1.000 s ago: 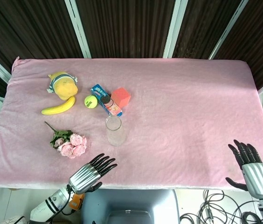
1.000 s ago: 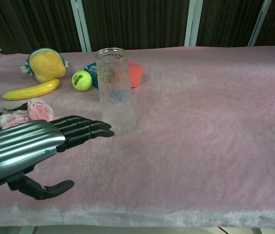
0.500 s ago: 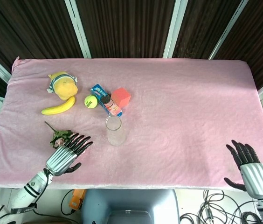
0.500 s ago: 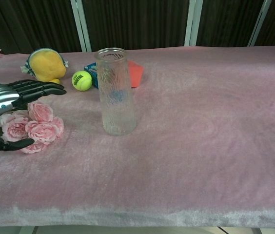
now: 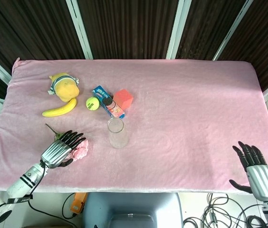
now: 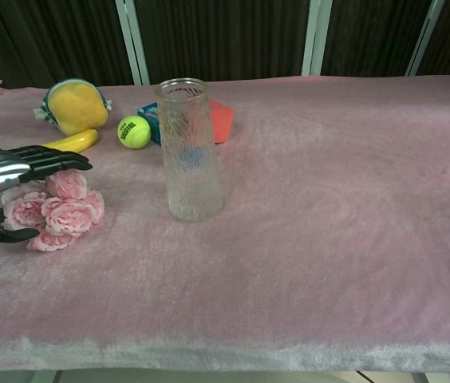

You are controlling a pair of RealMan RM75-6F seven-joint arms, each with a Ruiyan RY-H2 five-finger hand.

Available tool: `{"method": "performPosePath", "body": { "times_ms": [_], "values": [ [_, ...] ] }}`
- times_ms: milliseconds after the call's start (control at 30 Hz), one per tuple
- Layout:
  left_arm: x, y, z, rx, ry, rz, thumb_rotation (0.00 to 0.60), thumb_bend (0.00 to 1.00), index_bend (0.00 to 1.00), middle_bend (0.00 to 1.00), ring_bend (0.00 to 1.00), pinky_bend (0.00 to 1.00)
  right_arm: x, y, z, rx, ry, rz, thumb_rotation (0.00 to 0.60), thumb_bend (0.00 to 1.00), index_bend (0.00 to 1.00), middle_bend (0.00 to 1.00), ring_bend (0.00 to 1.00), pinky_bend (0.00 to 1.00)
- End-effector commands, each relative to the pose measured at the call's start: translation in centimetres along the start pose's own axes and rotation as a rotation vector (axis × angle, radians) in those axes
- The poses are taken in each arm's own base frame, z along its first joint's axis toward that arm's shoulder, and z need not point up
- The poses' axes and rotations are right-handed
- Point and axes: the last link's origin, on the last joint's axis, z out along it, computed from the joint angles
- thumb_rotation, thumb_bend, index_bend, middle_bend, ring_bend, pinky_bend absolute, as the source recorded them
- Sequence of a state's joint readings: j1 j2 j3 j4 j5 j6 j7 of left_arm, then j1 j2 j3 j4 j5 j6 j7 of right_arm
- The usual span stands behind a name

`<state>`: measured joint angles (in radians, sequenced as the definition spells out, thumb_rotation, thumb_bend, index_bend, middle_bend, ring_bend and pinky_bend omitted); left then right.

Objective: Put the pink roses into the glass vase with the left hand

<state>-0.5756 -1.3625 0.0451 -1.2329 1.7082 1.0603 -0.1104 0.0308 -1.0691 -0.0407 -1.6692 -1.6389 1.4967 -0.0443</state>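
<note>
The bunch of pink roses (image 6: 56, 214) lies on the pink cloth left of the glass vase (image 6: 191, 152). In the head view the roses (image 5: 81, 148) peek out from under my left hand (image 5: 59, 149), with a thin stem running up-left. My left hand (image 6: 9, 174) hovers over the flowers with fingers stretched out and thumb below the blooms; I cannot see it gripping them. The empty vase (image 5: 117, 133) stands upright, to the right of the roses. My right hand (image 5: 256, 171) is open at the table's near right edge.
Behind the roses lie a banana (image 5: 59, 109), a yellow plush toy (image 5: 64, 86), a tennis ball (image 5: 92, 103), a blue snack pack (image 5: 107, 101) and a red block (image 5: 123, 99). The table's front edge (image 5: 138, 190) is close below the left hand.
My left hand swept from the front edge leftward and onto the roses, now covering most of them. The right hand barely shifted.
</note>
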Motion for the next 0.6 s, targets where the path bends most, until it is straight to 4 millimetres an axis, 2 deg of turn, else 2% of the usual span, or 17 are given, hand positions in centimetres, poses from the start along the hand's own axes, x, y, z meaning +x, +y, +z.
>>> {"method": "performPosePath", "body": {
  "times_ms": [33, 300, 367, 400, 433, 500, 533, 600],
  "values": [
    [-0.6, -0.2, 0.4, 0.005, -0.039, -0.021, 0.6, 0.31, 0.0, 0.0, 0.0, 0.0, 0.0, 0.0, 0.0, -0.001, 0.0, -0.001, 0.6, 0.22, 0.0, 0.0, 0.0, 0.0],
    [-1.8, -1.3, 1.6, 0.019, -0.056, -0.014, 0.6, 0.3, 0.0, 0.0, 0.0, 0.01, -0.1, 0.0, -0.1, -0.002, -0.004, -0.003, 0.6, 0.22, 0.0, 0.0, 0.0, 0.0],
    [-2.1, -1.2, 1.7, 0.009, -0.033, -0.021, 0.6, 0.3, 0.03, 0.06, 0.06, 0.07, -0.1, 0.0, 0.0, -0.004, -0.004, -0.003, 0.6, 0.22, 0.0, 0.0, 0.0, 0.0],
    [-2.2, -1.2, 1.7, 0.004, -0.023, -0.026, 0.6, 0.31, 0.1, 0.14, 0.13, 0.12, -0.1, 0.0, 0.0, -0.004, -0.005, -0.003, 0.6, 0.22, 0.0, 0.0, 0.0, 0.0],
    [-2.2, -1.2, 1.8, -0.001, -0.015, -0.035, 0.6, 0.31, 0.22, 0.24, 0.22, 0.16, -0.2, 0.0, 0.0, -0.003, -0.007, -0.004, 0.6, 0.22, 0.0, 0.0, 0.0, 0.0],
    [-2.6, -1.1, 2.0, -0.01, -0.002, -0.052, 0.6, 0.32, 0.44, 0.41, 0.33, 0.19, -0.2, -0.1, 0.0, 0.0, -0.011, -0.005, 0.6, 0.22, 0.0, 0.0, 0.0, 0.0],
    [-2.7, -1.1, 2.1, -0.01, 0.006, -0.053, 0.6, 0.33, 0.52, 0.48, 0.35, 0.2, -0.3, -0.1, 0.0, 0.002, -0.013, -0.006, 0.6, 0.22, 0.0, 0.0, 0.0, 0.0],
    [-3.0, -1.3, 2.2, -0.004, 0.017, -0.051, 0.6, 0.33, 0.6, 0.56, 0.38, 0.21, -0.3, -0.2, 0.0, 0.003, -0.014, -0.006, 0.6, 0.22, 0.0, 0.0, 0.0, 0.0]
  ]
}}
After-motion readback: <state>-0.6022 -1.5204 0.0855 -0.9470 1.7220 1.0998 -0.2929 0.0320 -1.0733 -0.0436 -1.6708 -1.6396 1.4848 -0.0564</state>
